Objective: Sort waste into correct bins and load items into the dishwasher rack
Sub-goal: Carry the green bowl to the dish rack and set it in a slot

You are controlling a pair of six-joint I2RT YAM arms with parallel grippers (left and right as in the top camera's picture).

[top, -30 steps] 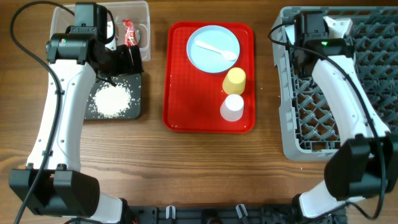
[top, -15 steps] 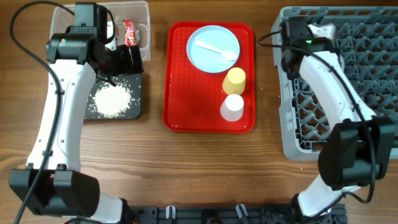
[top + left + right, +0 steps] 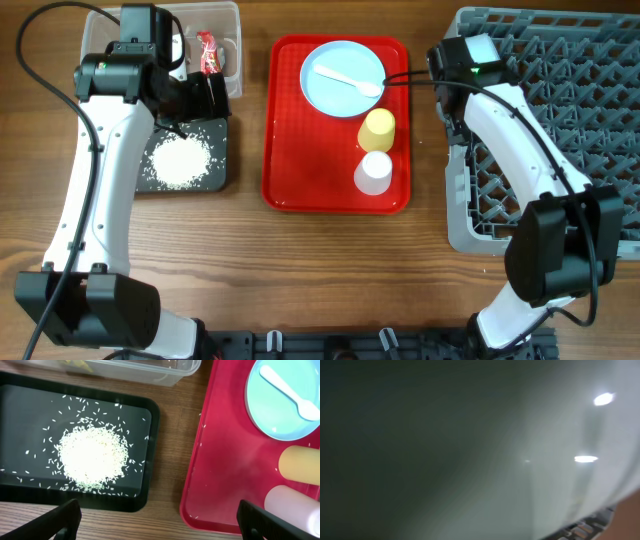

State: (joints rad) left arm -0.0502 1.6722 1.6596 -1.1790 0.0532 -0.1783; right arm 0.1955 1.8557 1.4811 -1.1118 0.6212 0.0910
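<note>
Left fingers [image 3: 65,521] are spread wide and empty, hanging over the surface between the black tray [image 3: 218,175] and the red serving tray [image 3: 310,160]. My right fingers I cannot see. A blurred, pale, glossy surface fills the right wrist view, so I cannot tell whether they are spread or pinching anything. The right arm [image 3: 515,115] reaches over the left edge of the dishwasher rack [image 3: 590,80].

Sorting looks mostly done: the rice grains [image 3: 180,160] lie heaped in the black tray, and a red wrapper [image 3: 208,52] sits in the clear tub [image 3: 236,40]. Loading is what's left, I judge. The plate [image 3: 325,95] with the spoon [image 3: 345,79] on it, the yellow cup [image 3: 377,128] and the white cup [image 3: 374,173] all sit on the red serving tray. No bowls show.
</note>
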